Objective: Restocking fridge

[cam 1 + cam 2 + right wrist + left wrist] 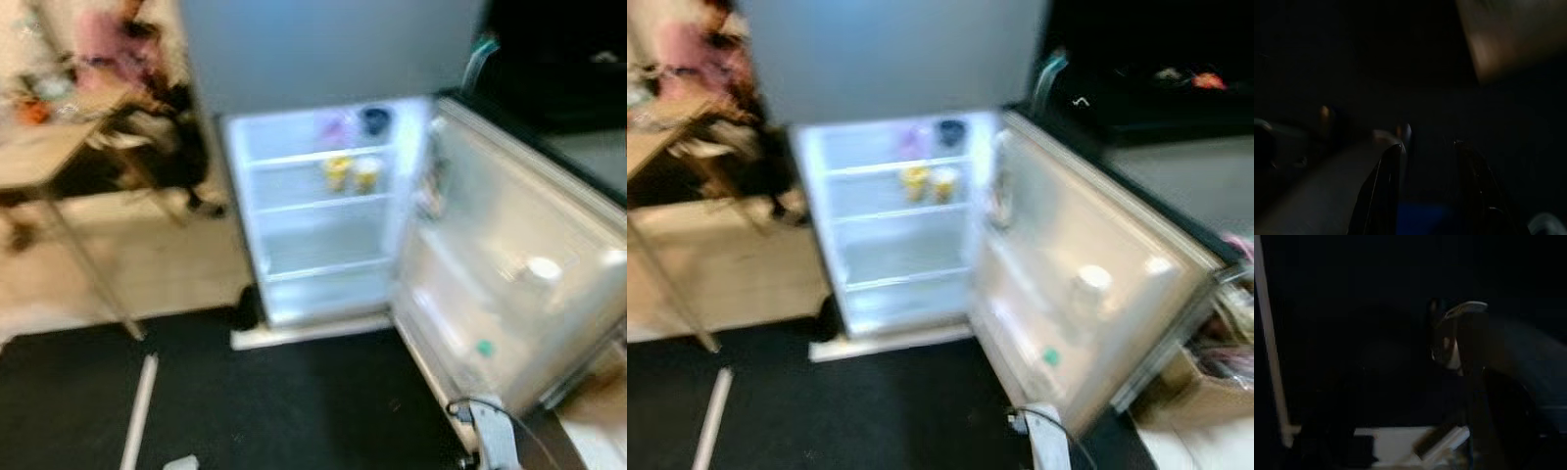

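The fridge [313, 59] stands ahead of the robot with its lower door [509, 284] swung wide open to the right. The head views are blurred. Inside, the lit compartment has three white shelves [318, 204]. On the top shelf sit a pale pink item [335, 127] and a dark blue cup [375, 119], side by side. On the shelf below stand two yellow-and-white tubs [351, 172], just beside each other. The lower shelves look bare. In the door's racks a white bottle [542, 270] stands near the outer edge, and a small green spot [484, 347] shows lower down.

To the left, a wooden table [39, 157] holds clutter, with a person in pink [113, 39] behind it. A white strip [139, 406] lies on the dark mat [245, 411] before the fridge. A cardboard box [1205, 387] sits at the right, past the door.

The right gripper [1425, 191] shows in its dark wrist view, fingers [1378, 196] parted with a gap between them and nothing held. The left gripper [1469, 382] hangs in shadow; whether it is released or clenched cannot be told.
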You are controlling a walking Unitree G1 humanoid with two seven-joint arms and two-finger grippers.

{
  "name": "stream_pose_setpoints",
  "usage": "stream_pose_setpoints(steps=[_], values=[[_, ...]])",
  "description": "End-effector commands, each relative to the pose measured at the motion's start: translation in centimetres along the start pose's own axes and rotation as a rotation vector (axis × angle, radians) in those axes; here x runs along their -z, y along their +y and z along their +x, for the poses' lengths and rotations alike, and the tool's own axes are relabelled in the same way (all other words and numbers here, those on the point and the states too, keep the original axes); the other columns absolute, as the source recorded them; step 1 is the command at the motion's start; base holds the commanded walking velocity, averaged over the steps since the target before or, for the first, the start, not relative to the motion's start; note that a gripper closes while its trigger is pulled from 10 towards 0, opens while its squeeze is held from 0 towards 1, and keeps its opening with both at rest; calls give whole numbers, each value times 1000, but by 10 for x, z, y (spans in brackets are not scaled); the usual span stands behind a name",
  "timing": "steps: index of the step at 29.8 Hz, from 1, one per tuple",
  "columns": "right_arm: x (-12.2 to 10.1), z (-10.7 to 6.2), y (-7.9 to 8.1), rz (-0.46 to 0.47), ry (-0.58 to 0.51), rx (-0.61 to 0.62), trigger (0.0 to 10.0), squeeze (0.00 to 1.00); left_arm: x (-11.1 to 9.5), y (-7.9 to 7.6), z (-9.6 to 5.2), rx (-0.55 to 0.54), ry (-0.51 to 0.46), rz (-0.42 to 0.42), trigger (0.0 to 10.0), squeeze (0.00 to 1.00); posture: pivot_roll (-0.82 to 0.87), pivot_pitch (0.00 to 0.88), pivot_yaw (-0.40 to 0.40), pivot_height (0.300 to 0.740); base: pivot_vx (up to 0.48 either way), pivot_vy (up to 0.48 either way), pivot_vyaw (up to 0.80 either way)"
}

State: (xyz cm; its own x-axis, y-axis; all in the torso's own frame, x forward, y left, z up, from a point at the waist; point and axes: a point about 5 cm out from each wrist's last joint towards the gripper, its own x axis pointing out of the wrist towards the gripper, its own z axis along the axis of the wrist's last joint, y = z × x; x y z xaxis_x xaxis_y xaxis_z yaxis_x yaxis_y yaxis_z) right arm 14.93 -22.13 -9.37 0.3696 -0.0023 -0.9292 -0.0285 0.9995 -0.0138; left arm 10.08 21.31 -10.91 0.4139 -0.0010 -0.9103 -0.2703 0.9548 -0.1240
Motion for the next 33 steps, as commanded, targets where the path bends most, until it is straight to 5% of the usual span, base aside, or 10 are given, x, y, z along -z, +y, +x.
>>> stream_pose_setpoints(steps=[1, 8, 15, 25, 30, 33], values=[[-4, 0, 2, 7, -15, 1, 10000, 0, 5, 7, -2, -12, 14, 5, 10000, 0, -26, 0, 46, 740, 0, 0, -763], [-4, 0, 1, 13, -18, 17, 10000, 0, 5, 6, -2, 11, 14, 1, 10000, 0, -23, 0, 46, 740, 0, 0, 0], [-6, 0, -5, 20, -26, 57, 10000, 0, 6, 3, -2, 23, 28, 19, 10000, 0, -19, 0, 39, 740, 0, -480, 0], [-2, -6, -29, 20, 27, 213, 10000, 0, 7, -2, 0, 26, 28, 2, 10000, 0, -20, 0, 35, 740, 0, -48, 0], [6, -11, -46, 88, 51, 333, 10000, 0, 7, -3, 0, 28, 30, -2, 10000, 0, -20, 0, 35, 740, 0, 0, 0], [-1, -19, -70, 246, -12, 463, 10000, 0, 8, -2, -1, 27, 31, -4, 10000, 0, -19, 0, 38, 740, 0, 0, 0]])
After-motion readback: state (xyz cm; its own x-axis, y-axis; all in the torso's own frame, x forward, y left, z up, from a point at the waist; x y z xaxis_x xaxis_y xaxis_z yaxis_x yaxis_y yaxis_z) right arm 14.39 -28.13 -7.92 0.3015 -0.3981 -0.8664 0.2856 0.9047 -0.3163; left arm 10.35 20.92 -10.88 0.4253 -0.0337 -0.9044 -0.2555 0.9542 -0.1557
